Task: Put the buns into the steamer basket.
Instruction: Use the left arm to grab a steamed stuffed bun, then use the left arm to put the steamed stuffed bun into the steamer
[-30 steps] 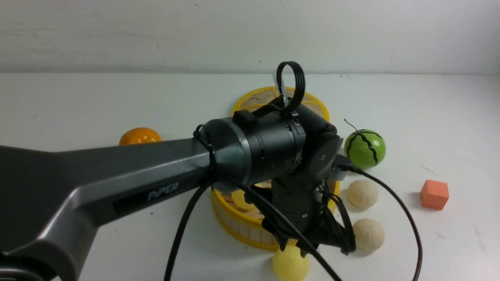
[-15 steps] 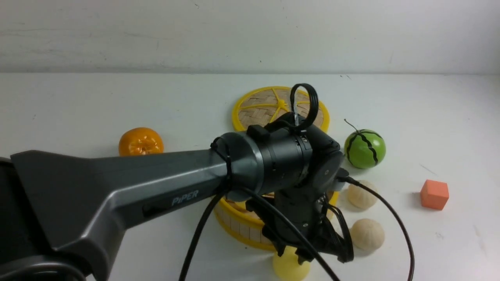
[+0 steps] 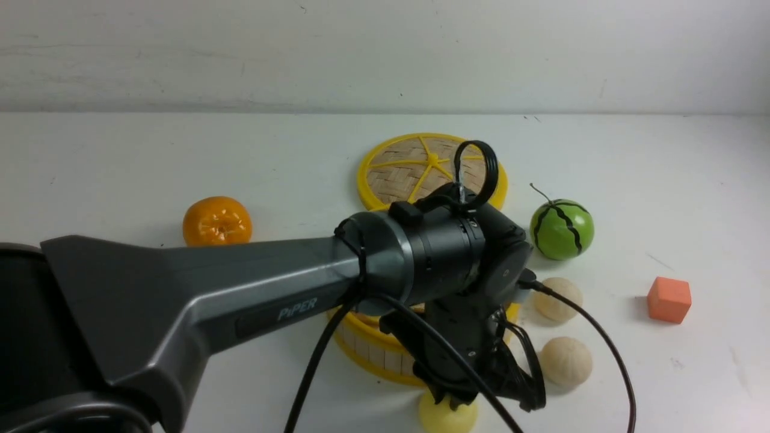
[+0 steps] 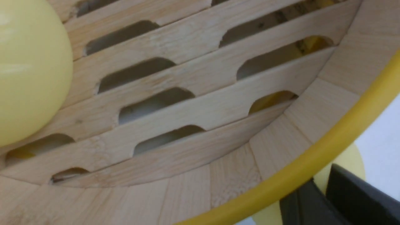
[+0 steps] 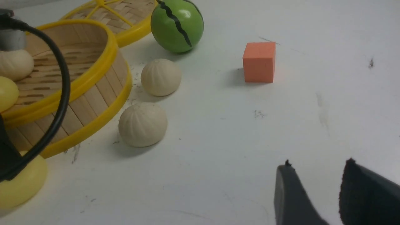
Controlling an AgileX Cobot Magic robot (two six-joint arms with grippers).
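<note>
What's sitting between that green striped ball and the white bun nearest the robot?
Another cream bun lies between the striped ball and the nearest bun, beside the steamer basket. The front view shows it, the right wrist view too.

A white worktop, faintly scuffed, runs back to a plain white wall along its far edge, evenly lit

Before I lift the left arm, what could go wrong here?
The left end effector sits over the yellow bun, close beside the steamer basket wall; it may catch the rim and drag the basket. The grip itself is hidden, so the bun could slip. The hanging cable passes by the cream bun and may sweep it.
</note>
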